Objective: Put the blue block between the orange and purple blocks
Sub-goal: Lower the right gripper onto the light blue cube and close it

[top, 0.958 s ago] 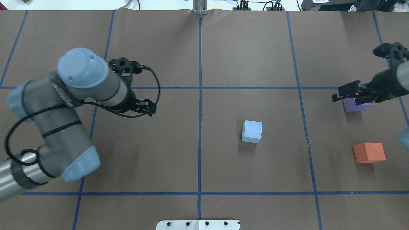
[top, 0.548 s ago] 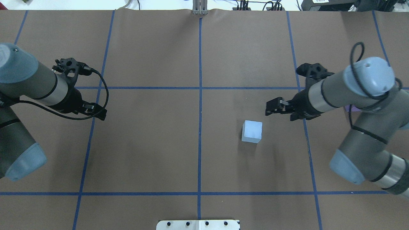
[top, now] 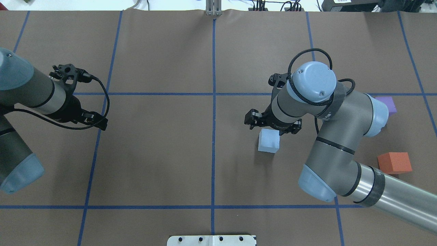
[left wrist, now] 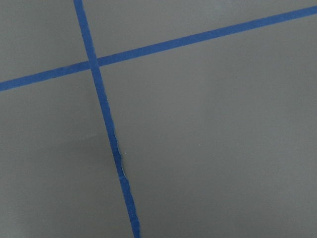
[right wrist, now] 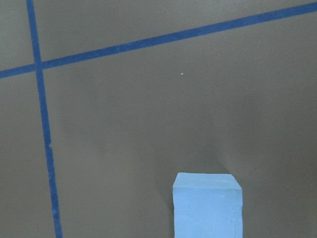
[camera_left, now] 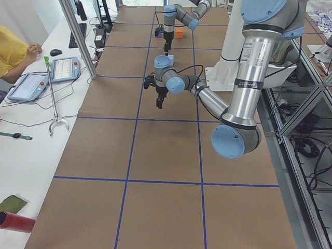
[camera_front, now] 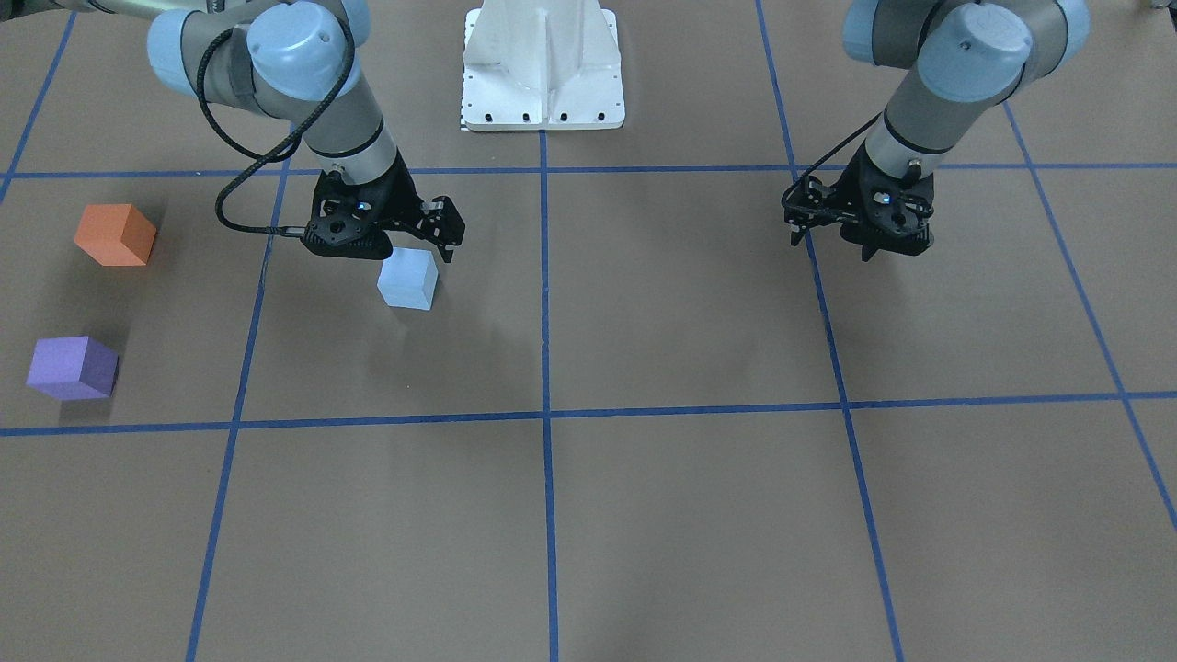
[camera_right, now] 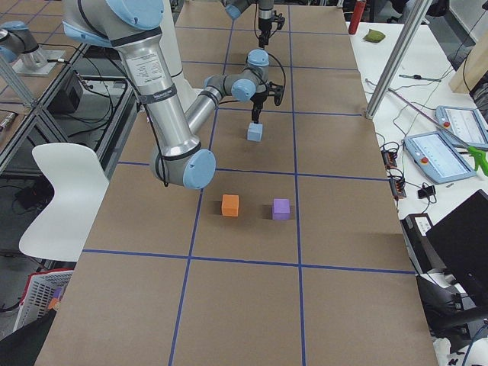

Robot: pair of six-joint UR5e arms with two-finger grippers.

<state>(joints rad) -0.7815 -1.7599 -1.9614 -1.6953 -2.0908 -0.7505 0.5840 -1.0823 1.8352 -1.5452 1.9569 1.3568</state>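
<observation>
Overhead: purple foam cube (top: 390, 104) mostly hidden behind the right arm (top: 341, 136) elbow joint, only one end shows. Right gripper (top: 273, 125) fingertips are lost under its own wrist, which also covers the far edge of the light blue foam cube (top: 269, 143). Left arm (top: 20, 92) is cut by the frame's left edge. Right wrist view: light blue foam cube runs off the bottom edge. Left-side view: orange foam cube (camera_left: 179, 33) is tiny, purple foam cube too small to make out.

We see a brown worktop (top: 153, 153) that blue tape lines (top: 213, 136) divide into squares. On it lies the blue block (top: 269, 140), well apart from the orange block (top: 394, 163) and the purple block (top: 388, 103).
</observation>
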